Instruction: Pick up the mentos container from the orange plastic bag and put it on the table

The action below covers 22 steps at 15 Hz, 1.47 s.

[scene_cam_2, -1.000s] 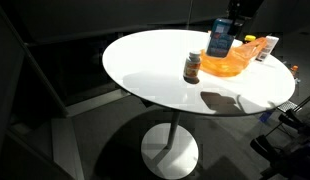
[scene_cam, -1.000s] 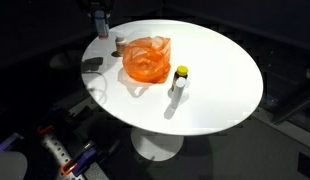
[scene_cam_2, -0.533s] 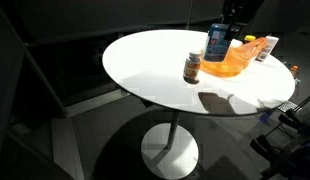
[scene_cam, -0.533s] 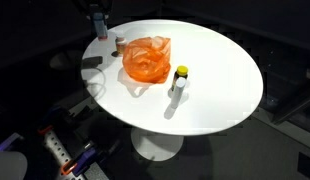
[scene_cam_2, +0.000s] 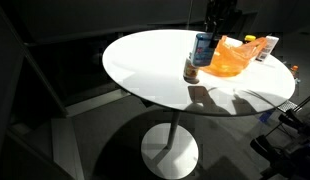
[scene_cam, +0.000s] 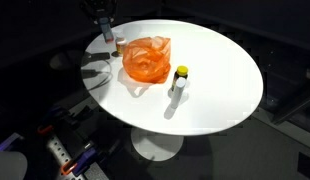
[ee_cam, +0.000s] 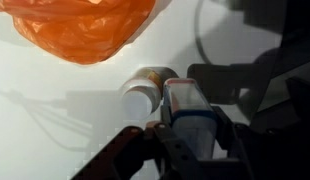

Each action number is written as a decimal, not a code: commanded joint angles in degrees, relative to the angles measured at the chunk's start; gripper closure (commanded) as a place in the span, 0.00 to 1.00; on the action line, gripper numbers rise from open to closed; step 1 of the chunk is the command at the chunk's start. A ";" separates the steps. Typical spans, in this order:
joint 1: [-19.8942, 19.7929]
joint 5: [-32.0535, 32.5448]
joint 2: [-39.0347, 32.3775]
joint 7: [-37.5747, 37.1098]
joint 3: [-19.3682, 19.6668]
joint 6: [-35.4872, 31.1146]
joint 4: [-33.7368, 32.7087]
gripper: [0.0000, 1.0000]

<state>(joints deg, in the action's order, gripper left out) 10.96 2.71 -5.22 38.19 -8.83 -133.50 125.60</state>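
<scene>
Round white table (scene_cam: pixel 223 85) on a single pedestal, dark surroundings.

- Pincer (scene_cam_2: pixel 206 37): clamped on the mentos container (scene_cam_2: pixel 202 49), 1 finger on either side. Wrist view confirms this: dark fingers (ee_cam: pixel 160 152) flank the container (ee_cam: pixel 191 112) and press against its sides.
- Mentos container: blue body with a pale top, held roughly upright. It is out of the orange plastic bag (scene_cam_2: pixel 233 58) and hangs beside the bag's edge, near the table's rim. It appears raised above the table surface. A shadow lies on the table below it in an exterior view, but I cannot tell how high it hangs.
- Orange plastic bag: crumpled and translucent, sitting open on the table (scene_cam: pixel 145 60). In the wrist view it fills the upper left (ee_cam: pixel 85 25).
- Small bottle (scene_cam_2: pixel 192 68): brownish with a pale cap, upright on the table. It stands just beside and below the held container. In the wrist view its cap (ee_cam: pixel 145 92) shows right next to the container; whether they touch I cannot tell.
- Yellow-capped bottle (scene_cam: pixel 179 82): upright on the table, on the far side of the bag from the pincer (scene_cam: pixel 103 30) and well apart from it.
</scene>
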 commanded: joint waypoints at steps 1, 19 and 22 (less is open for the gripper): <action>-0.79 0.68 -4.60 0.75 -1.01 -1.65 -4.14 0.81; -2.70 -2.48 -14.39 -0.64 -3.65 -5.94 -8.33 0.46; -2.88 -2.53 -14.24 -0.43 -4.06 -6.34 -8.06 0.17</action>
<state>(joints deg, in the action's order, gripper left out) 9.25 0.45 -19.04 38.05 -11.53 -139.45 118.57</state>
